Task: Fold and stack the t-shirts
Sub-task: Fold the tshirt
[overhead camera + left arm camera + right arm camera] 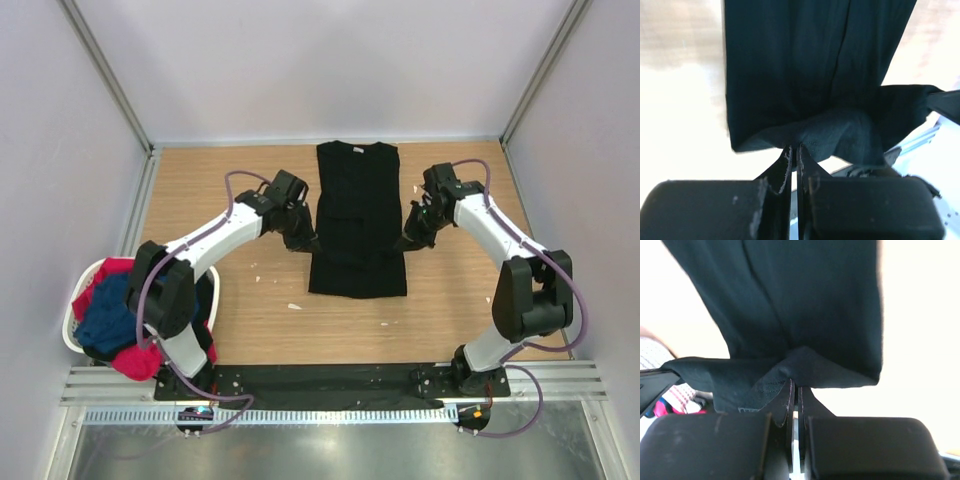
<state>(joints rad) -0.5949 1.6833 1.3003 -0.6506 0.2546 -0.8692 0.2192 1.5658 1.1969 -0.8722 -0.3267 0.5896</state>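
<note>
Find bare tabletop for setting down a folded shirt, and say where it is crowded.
Bare table lies between the black t-shirt and the arm bases, and in the far-left corner behind the left arm. Crowded: the shirt's sides, where left gripper and right gripper pinch it, and the full basket at left.

Visible are a black t-shirt (358, 215), navy shirt (108, 320), red-pink shirt (115, 270), white basket (70, 330) and tan wood-grain table (230, 300).
</note>
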